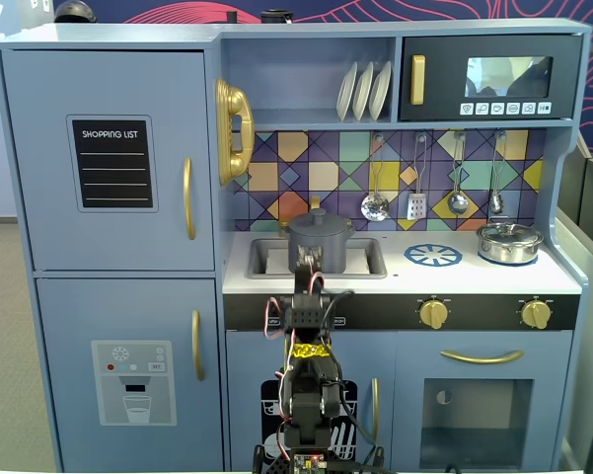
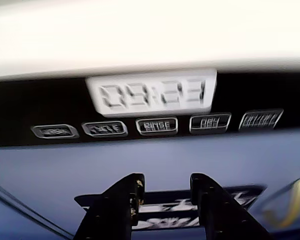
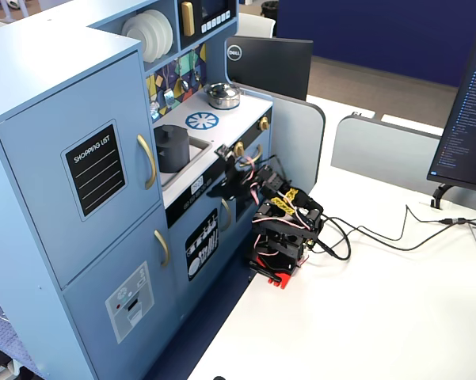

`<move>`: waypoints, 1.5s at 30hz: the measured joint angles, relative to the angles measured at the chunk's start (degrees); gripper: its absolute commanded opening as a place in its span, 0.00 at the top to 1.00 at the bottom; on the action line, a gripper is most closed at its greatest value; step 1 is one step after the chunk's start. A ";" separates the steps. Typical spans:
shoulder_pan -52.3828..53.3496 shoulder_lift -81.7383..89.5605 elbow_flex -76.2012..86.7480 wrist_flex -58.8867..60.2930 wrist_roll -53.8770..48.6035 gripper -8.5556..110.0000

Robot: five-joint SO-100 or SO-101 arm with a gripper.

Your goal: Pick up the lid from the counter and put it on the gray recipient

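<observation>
The gray pot (image 1: 321, 247) stands in the sink of the toy kitchen. The dark gray lid (image 1: 321, 222) with its small knob rests on top of it. Both also show in the other fixed view, the pot (image 3: 171, 150) with the lid (image 3: 172, 130) on it. My gripper (image 1: 306, 265) is in front of the counter's front edge, just below the pot, and points at the kitchen front (image 3: 222, 180). In the wrist view the gripper (image 2: 164, 181) is open and empty, facing the black panel with the clock display (image 2: 150, 94). The pot and lid are out of that view.
A shiny silver pot (image 1: 509, 242) with its own lid stands at the counter's right; it also shows in the other fixed view (image 3: 222, 95). Gold stove knobs (image 1: 433, 313) sit on the front panel. Utensils (image 1: 375, 205) hang behind the counter. Arm cables (image 3: 364, 237) lie on the white table.
</observation>
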 measured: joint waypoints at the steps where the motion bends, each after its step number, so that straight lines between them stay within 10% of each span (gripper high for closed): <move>1: -0.18 0.00 3.25 -2.20 1.05 0.93; 17: -0.88 9.49 17.84 26.98 0.26 0.91; 45: 1.85 10.11 17.93 27.69 -0.97 0.88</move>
